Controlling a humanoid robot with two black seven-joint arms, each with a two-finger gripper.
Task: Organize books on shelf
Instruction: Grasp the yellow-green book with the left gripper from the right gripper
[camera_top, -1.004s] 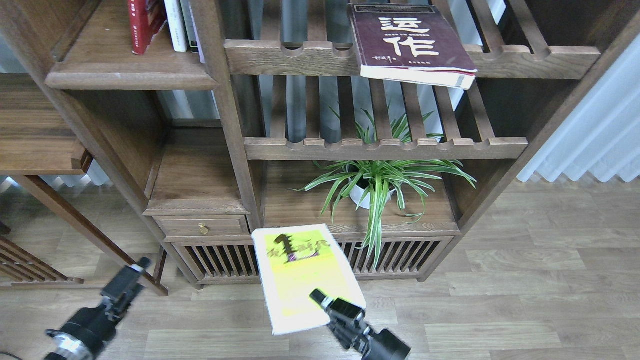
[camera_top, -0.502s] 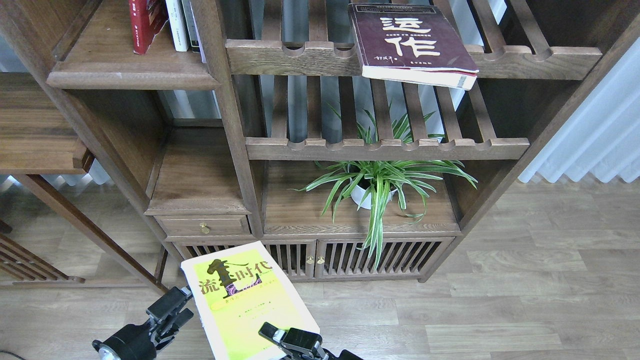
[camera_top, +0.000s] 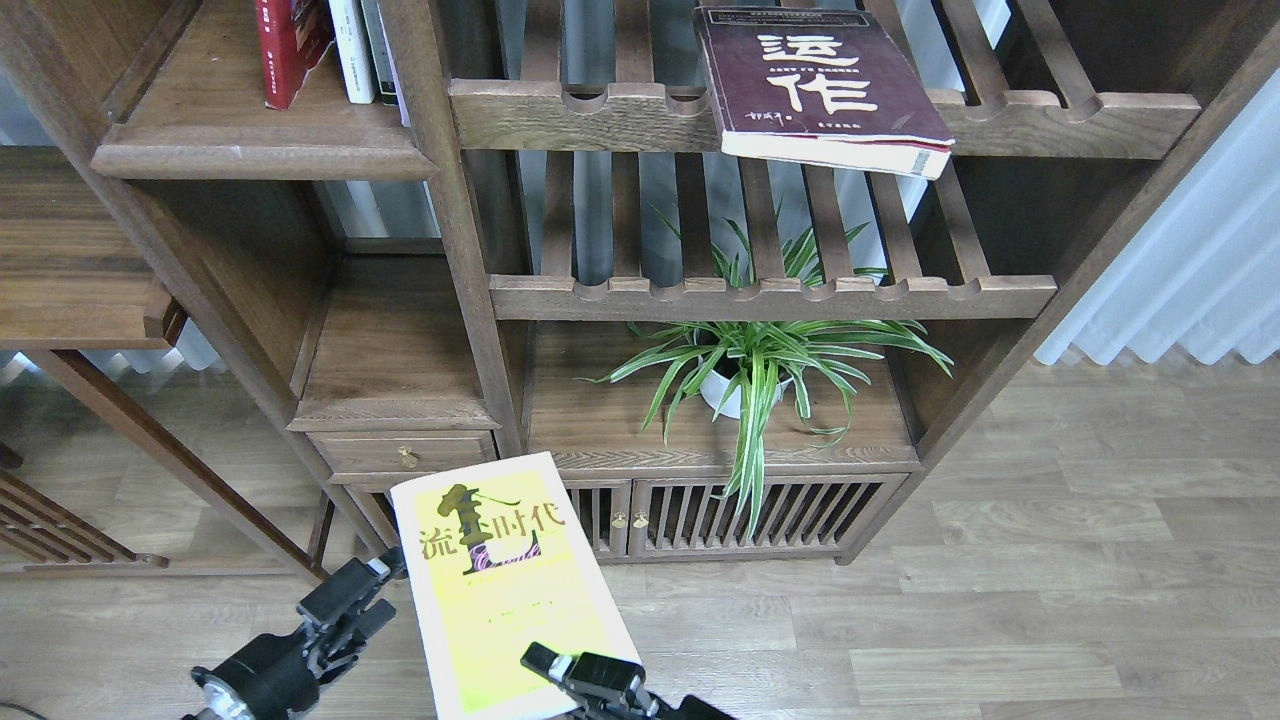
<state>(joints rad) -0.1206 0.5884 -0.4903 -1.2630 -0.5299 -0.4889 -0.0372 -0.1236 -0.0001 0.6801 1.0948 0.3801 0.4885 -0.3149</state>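
The lime-yellow book (camera_top: 505, 590) is held cover-up low in the view, in front of the cabinet. My right gripper (camera_top: 560, 668) is shut on its near edge. My left gripper (camera_top: 365, 598) is open just beside the book's left edge. The thick maroon book (camera_top: 815, 80) with white characters lies flat on the upper slatted rack and overhangs its front rail. The red book (camera_top: 288, 45) stands upright on the solid dark-brown shelf (camera_top: 260, 158) at the upper left, next to two or three pale books (camera_top: 352, 50).
A potted spider plant (camera_top: 745, 375) stands in the lower compartment, under the second slatted rack (camera_top: 770, 295). A small drawer with a brass knob (camera_top: 405, 457) and slatted cabinet doors (camera_top: 740, 515) lie behind the held book. A white curtain (camera_top: 1190, 250) hangs at the right.
My right gripper carried the lime-yellow book left and nearer, then slightly up. My left gripper moved right and slightly nearer, to the book's left edge.
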